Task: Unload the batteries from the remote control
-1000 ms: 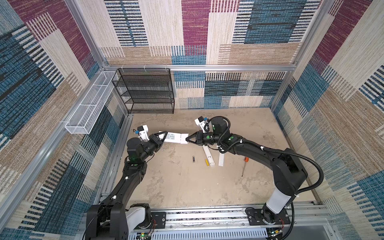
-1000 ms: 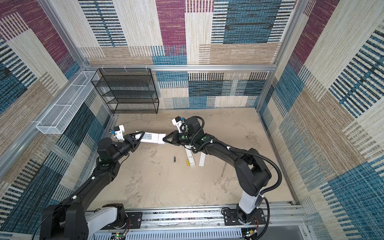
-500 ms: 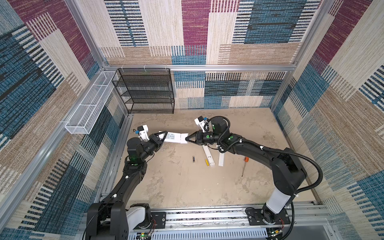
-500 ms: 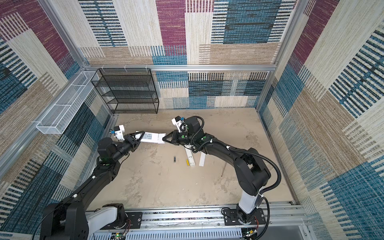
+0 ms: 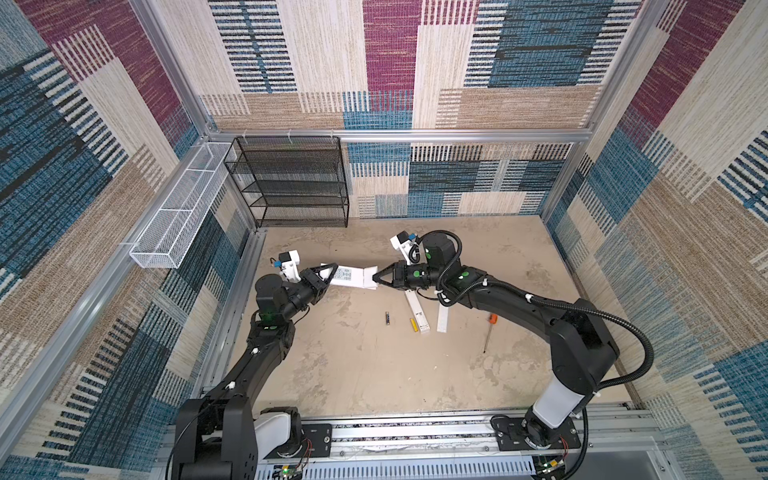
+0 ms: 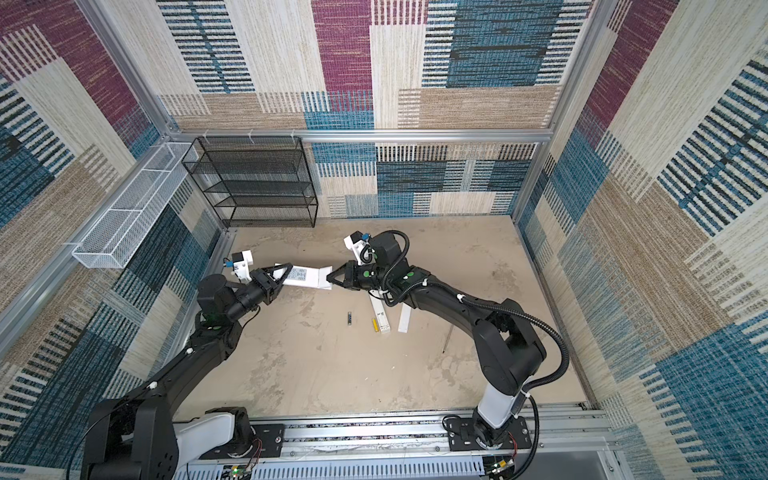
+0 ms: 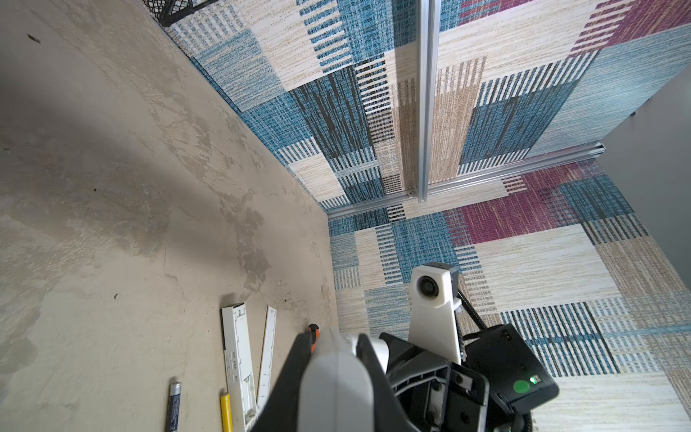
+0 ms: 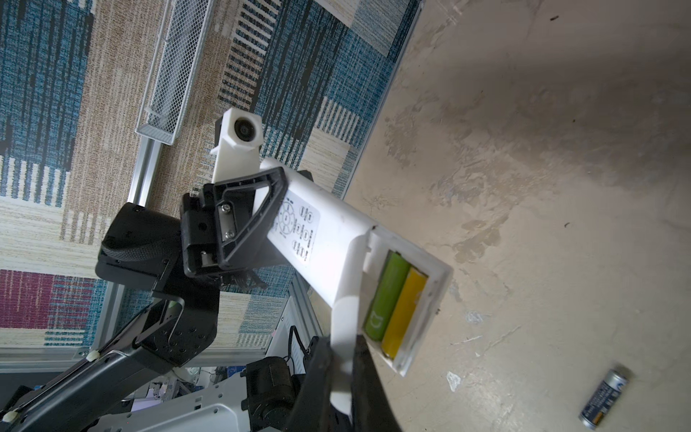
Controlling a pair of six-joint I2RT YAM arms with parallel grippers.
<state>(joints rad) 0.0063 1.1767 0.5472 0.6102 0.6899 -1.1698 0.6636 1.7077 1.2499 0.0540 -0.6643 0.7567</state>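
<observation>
two batteries crosswise in remote

Bright, even overhead light; bowed edges in both top views. Broad soft shadow on the surface in wrist views, blurred close up.

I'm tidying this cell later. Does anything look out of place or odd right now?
Nothing damaged or spilled. A dark battery and a yellow battery lie loose on the table, beside an opened remote and what looks like its cover. The held remote gapes open, two batteries still inside.
</observation>
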